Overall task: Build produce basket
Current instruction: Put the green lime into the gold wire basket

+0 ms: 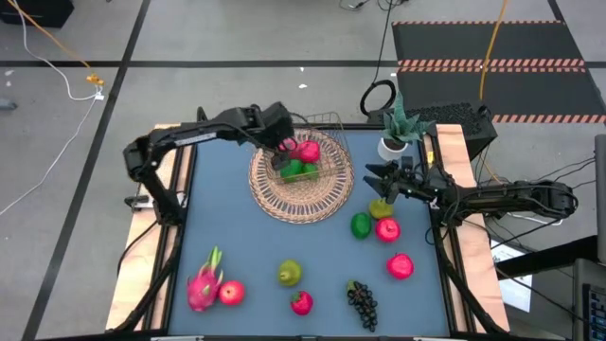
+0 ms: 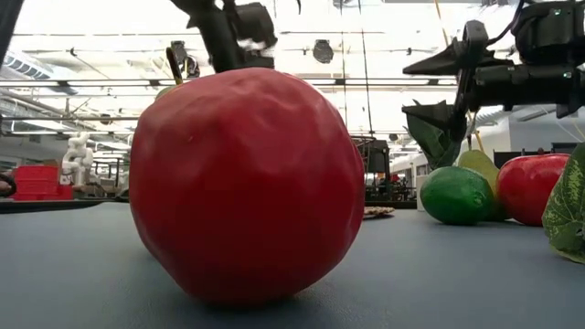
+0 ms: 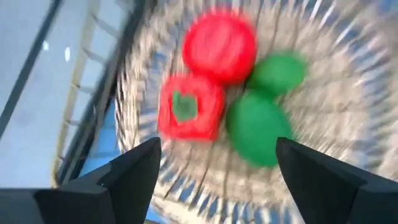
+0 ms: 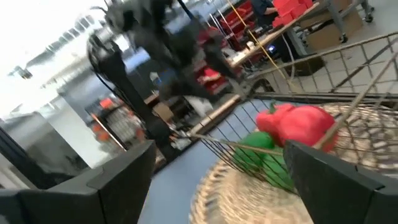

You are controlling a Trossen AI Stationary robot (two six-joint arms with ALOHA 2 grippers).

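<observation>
The wire basket [image 1: 325, 121] stands on a round wicker mat [image 1: 301, 194]. It holds a red apple [image 3: 219, 45], a red bell pepper and two limes [image 3: 256, 127]. My left gripper [image 1: 284, 152] hovers open above this fruit, its fingers [image 3: 134, 171] clear of it. My right gripper [image 1: 373, 182] is open at the mat's right edge, above a pear [image 1: 381, 207], and faces the basket [image 4: 348, 68]. On the table lie a lime [image 1: 361, 225], two red fruits [image 1: 387, 229], grapes [image 1: 361, 301], another pear [image 1: 290, 274], a strawberry [image 1: 301, 303], a dragon fruit [image 1: 204, 284] and an apple [image 1: 231, 292].
A potted plant [image 1: 396, 133] stands at the table's far right corner, just behind my right gripper. In the low view a red fruit [image 2: 247, 183] fills the foreground; a lime [image 2: 457, 194], a pear [image 2: 480, 163] and a red fruit [image 2: 530, 187] sit under my right gripper [image 2: 425, 90].
</observation>
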